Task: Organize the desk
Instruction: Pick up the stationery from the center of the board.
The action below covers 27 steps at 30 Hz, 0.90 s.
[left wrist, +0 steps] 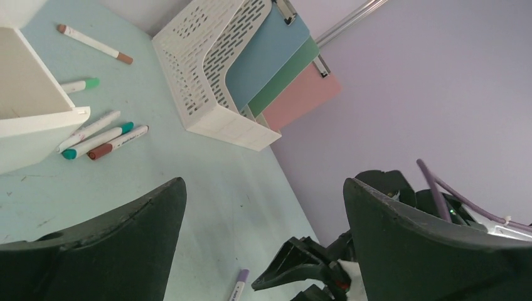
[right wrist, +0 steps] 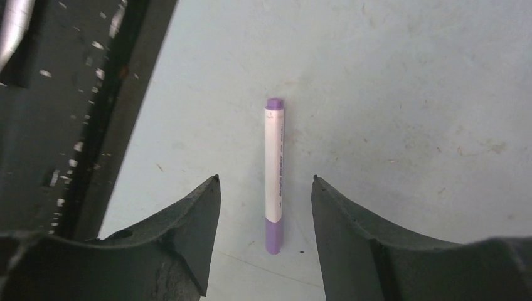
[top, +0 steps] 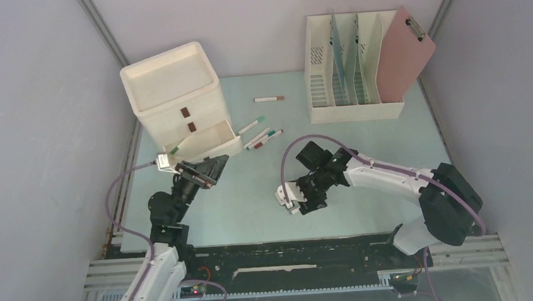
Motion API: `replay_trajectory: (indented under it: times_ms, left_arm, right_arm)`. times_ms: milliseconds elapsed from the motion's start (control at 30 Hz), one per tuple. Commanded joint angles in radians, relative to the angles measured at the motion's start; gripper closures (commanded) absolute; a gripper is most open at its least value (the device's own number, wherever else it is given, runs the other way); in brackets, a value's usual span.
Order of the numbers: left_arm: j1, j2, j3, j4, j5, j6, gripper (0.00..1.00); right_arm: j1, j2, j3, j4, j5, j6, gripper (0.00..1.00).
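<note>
**A:** Where is the table (top: 253, 208)?

**B:** It lies flat in front of both arms. It is pale mint green, with a black slotted rail (top: 292, 251) along its near edge.

**A:** What is nearest that edge?

**B:** A purple marker (right wrist: 274, 175) lies flat on the table close to the rail. The right tool (right wrist: 265, 178) hangs over it with its fingers apart, one on each side of the barrel. Neither finger touches the barrel, as far as the wrist view shows.

**A:** And the left tool (top: 201, 170)?

**B:** Its fingers are spread wide and hold nothing. It hovers just in front of the cream drawer unit (top: 175, 100), whose bottom drawer (top: 206, 142) is pulled out.

**A:** Are there any loose pens?

**B:** Three markers (top: 263, 138) lie side by side just right of the open drawer. A green-capped marker (top: 251, 126) lies a little behind them. A brown-capped pen (top: 269, 98) lies alone farther back, between the drawer unit and the file rack (top: 347, 81).

**A:** What is in the rack?

**B:** It stands at the far right of the table. A blue clipboard (left wrist: 266, 53) and a green clipboard (left wrist: 285, 78) stand upright in its slots. A pink clipboard (top: 404, 56) leans at its right end.
</note>
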Motion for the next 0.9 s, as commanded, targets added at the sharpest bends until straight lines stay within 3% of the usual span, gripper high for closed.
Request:
replay_trajectory:
  times_ms: [0,333,633,867]
  left_arm:
    - [-0.004,-0.066,-0.001,-0.039,-0.040,0.062,0.00]
    - [-0.005,-0.137,-0.003,-0.114,-0.069,0.084,0.00]
    - [-0.004,-0.138,0.000,-0.117,-0.058,0.084,0.00]
    - [-0.005,-0.174,0.003,-0.151,-0.063,0.092,0.00]
  right_arm:
    - [0.050,0.043,-0.016,0.083,0.210,-0.035,0.39]
    - [0.093,0.169,-0.016,0.132,0.340,0.008,0.50]
    - [0.093,0.214,-0.012,0.132,0.356,0.017,0.59]
    - [0.087,0.287,0.033,0.084,0.341,0.056,0.72]
